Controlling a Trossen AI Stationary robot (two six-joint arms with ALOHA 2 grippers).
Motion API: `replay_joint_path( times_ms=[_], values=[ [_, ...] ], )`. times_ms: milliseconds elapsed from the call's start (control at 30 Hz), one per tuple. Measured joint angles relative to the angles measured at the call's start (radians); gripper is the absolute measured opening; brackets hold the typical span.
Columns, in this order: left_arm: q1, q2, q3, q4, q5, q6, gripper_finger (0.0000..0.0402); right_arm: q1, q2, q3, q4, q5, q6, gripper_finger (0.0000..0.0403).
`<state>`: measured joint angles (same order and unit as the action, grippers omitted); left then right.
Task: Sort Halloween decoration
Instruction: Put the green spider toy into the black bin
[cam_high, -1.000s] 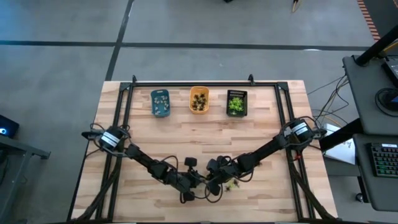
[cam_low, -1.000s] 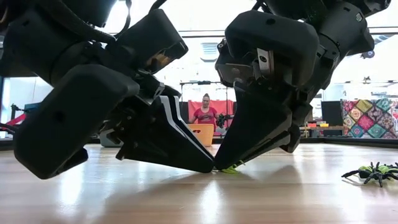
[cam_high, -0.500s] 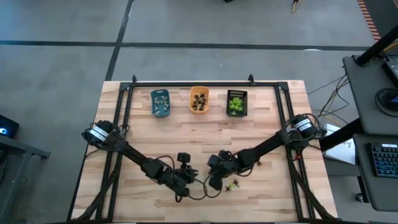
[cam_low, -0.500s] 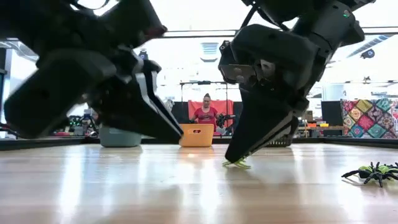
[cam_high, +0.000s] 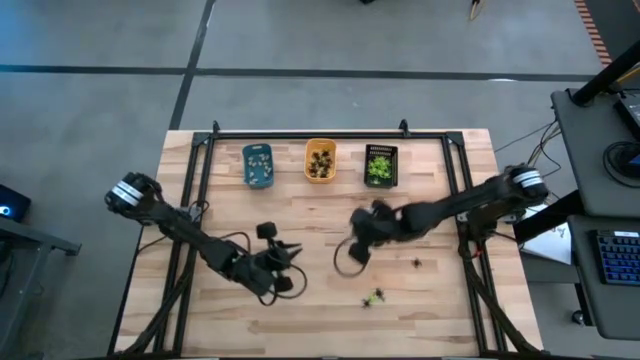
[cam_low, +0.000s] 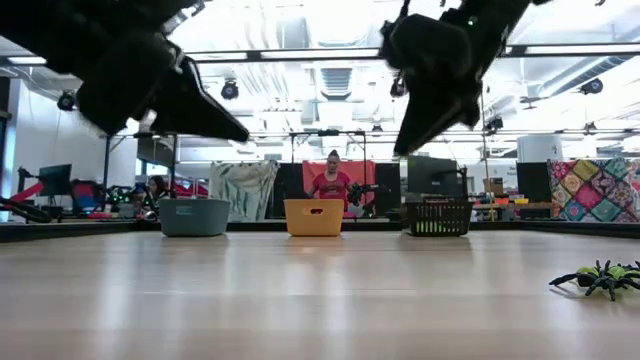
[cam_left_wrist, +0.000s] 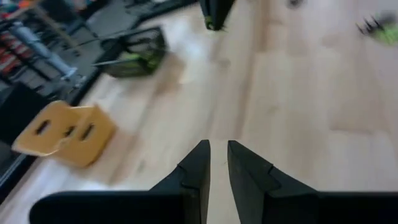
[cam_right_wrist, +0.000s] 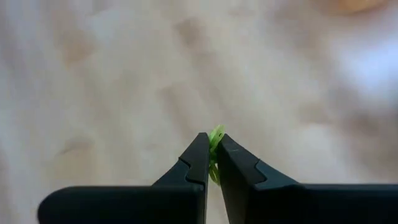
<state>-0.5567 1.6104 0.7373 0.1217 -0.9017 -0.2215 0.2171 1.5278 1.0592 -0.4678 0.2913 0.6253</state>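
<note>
My right gripper (cam_right_wrist: 212, 142) hangs above the middle of the table (cam_high: 300, 215), shut on a tiny yellow-green Halloween decoration (cam_right_wrist: 216, 135). In the high view the right gripper (cam_high: 353, 254) points down and toward the near left. My left gripper (cam_left_wrist: 218, 148) is raised over the near-left part of the table (cam_high: 288, 276). Its fingers stand a narrow gap apart with nothing between them. A green-and-black spider figure (cam_high: 373, 297) and a small black one (cam_high: 415, 263) lie on the wood. Three trays stand at the far edge: blue (cam_high: 258, 165), orange (cam_high: 320, 160) and black (cam_high: 380, 165). My right gripper pinches the yellow-green figure (cam_right_wrist: 217, 132) between its two fingertips. Only a small bit of the figure sticks out past the tips. The fingers slant downward, and the figure is lifted clear of the table.
The trays hold several small figures. In the low view the green-and-black spider (cam_low: 600, 277) lies at the near right. A person (cam_low: 332, 182) stands in the room beyond the table. Bare wood lies between the grippers and the trays.
Both grippers have risen from the near middle of the table, where they stood close together. My right gripper has gone up and toward the far edge, lifting the yellow-green figure off the wood. My left gripper has drawn back up and toward the left edge.
</note>
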Motion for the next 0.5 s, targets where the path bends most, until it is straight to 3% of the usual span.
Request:
replay_joint_path(
  times_ms=[200, 500],
  values=[
    [0.0, -0.086, -0.065, 0.066, -0.065, -0.028, 0.0039, -0.17, -0.184, 0.0, -0.185, 0.184, -0.012, 0.0018],
    [0.0, -0.062, -0.067, 0.112, -0.084, 0.002, 0.0039, -0.54, -0.216, -0.008, -0.2, 0.183, -0.101, 0.0018]
  ],
)
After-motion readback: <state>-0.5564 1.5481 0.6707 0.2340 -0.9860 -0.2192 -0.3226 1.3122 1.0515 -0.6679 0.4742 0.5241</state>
